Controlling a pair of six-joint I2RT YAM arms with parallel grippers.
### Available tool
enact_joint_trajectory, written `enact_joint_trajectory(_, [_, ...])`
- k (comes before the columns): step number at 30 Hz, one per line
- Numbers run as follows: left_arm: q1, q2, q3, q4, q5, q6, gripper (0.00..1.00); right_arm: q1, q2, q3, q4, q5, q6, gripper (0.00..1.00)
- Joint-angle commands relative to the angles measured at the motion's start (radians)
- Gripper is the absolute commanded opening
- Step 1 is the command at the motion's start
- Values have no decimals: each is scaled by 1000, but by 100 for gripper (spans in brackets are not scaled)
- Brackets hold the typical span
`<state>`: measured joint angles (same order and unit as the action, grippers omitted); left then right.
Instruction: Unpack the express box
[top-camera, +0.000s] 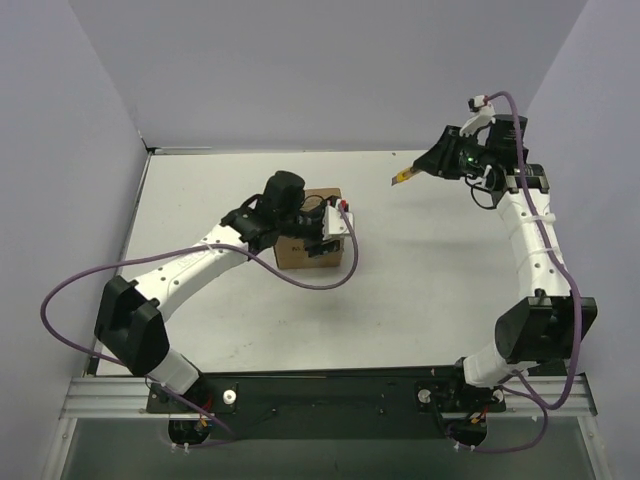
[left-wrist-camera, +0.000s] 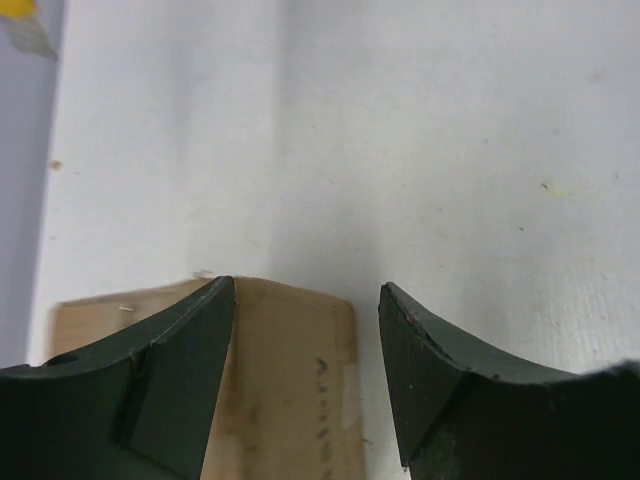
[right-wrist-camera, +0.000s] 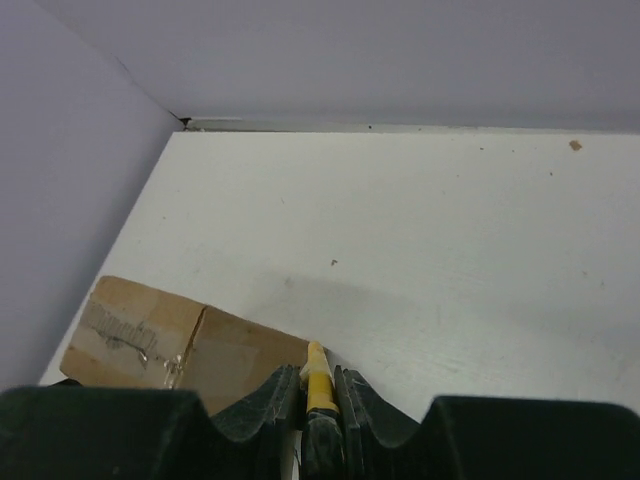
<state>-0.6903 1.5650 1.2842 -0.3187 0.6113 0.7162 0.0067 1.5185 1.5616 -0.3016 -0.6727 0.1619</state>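
Your left gripper (top-camera: 336, 224) is at the box (top-camera: 297, 253), left of centre in the top view, with its jaws standing apart and nothing between them. From the left wrist, the box (left-wrist-camera: 290, 380) fills the lower left of the frame. It runs under the finger (left-wrist-camera: 170, 390) at lower left and on into the gap. Its right edge stops short of the other finger (left-wrist-camera: 450, 400), which hangs over bare table (left-wrist-camera: 450, 150). So the box lies off-centre, toward the frame's left, rather than squarely between the fingers. I cannot tell from this angle whether either finger touches the cardboard.

Your right gripper (top-camera: 422, 170) is in the upper right of the top view, well apart from the box. It is clamped on the knife (top-camera: 401, 179), whose tip points left toward the box. In the right wrist view the box (right-wrist-camera: 170, 340) lies at lower left, past the blade.

The left arm is much the nearer. By my judgement, the knife arm would have to come left and down the frame to reach the box top.
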Motion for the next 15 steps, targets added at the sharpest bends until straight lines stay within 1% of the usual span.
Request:
enact_joint_trajectory(1, [0, -14, 193, -150, -68, 95, 71, -89, 58, 6, 145, -247, 352, 0])
enact_joint_trajectory(2, [0, 0, 234, -187, -120, 101, 72, -94, 60, -12, 178, -275, 390, 0])
enact_joint_trajectory(3, [2, 12, 275, -225, -136, 101, 72, -99, 58, -52, 259, -297, 413, 0])
enact_joint_trajectory(4, [8, 33, 349, -281, -145, 95, 72, -99, 48, -78, 294, -315, 432, 0])
enact_joint_trajectory(5, [27, 38, 368, -295, -148, 94, 72, -97, 40, -99, 352, -306, 430, 0])
enact_joint_trajectory(6, [37, 41, 377, -301, -166, 86, 72, -96, 34, -147, 425, -291, 444, 0])
enact_joint_trajectory(7, [49, 44, 376, -283, -179, 48, 72, -100, 29, -168, 471, -283, 474, 0])
enact_joint_trajectory(8, [67, 47, 376, -270, -194, 19, 72, -100, 34, -184, 560, -281, 569, 0])
enact_joint_trajectory(9, [75, 50, 377, -261, -214, -7, 72, -100, 43, -196, 599, -298, 620, 0])
enact_joint_trajectory(10, [81, 53, 382, -267, -206, -33, 72, -97, 57, -219, 642, -310, 666, 0])
enact_joint_trajectory(11, [84, 53, 380, -278, -193, -28, 73, -94, 61, -238, 736, -324, 750, 0])
enact_joint_trajectory(13, [92, 53, 369, -301, -161, -5, 73, -88, 68, -268, 777, -332, 771, 0])
enact_joint_trajectory(15, [100, 59, 348, -292, -160, -20, 73, -80, 78, -273, 779, -332, 777, 0])
